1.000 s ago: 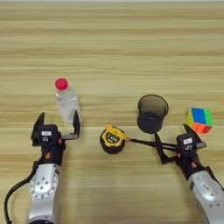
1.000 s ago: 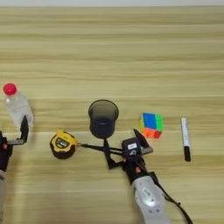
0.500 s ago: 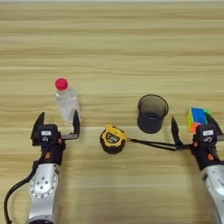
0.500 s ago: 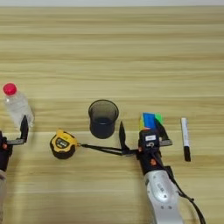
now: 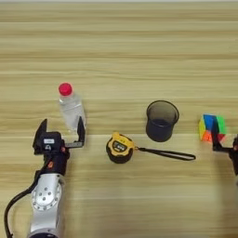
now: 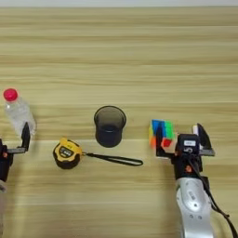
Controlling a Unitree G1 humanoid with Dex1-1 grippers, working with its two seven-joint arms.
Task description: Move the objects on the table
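Observation:
A clear bottle [image 5: 70,109] with a red cap stands at the left. My left gripper [image 5: 62,130] is open just in front of it, and its right finger [image 5: 81,131] overlaps the bottle's lower edge. A yellow-black tape measure [image 5: 120,147] lies in the middle, its black strap [image 5: 167,154] stretched out to the right. The dark cup [image 5: 161,120] stands upright behind the strap. My right gripper [image 6: 181,137] is open at the multicolour cube [image 6: 162,132]. Its left finger [image 6: 159,138] crosses the cube's front, and I cannot tell whether they touch.
The wooden table [image 5: 119,51] fills the view. Its far half holds nothing. The strap lies between the cup and my right arm [image 6: 191,204].
My right gripper has swung to the right, from the strap near the cup over to the cube. The strap now lies free on the table. The left arm has not moved.

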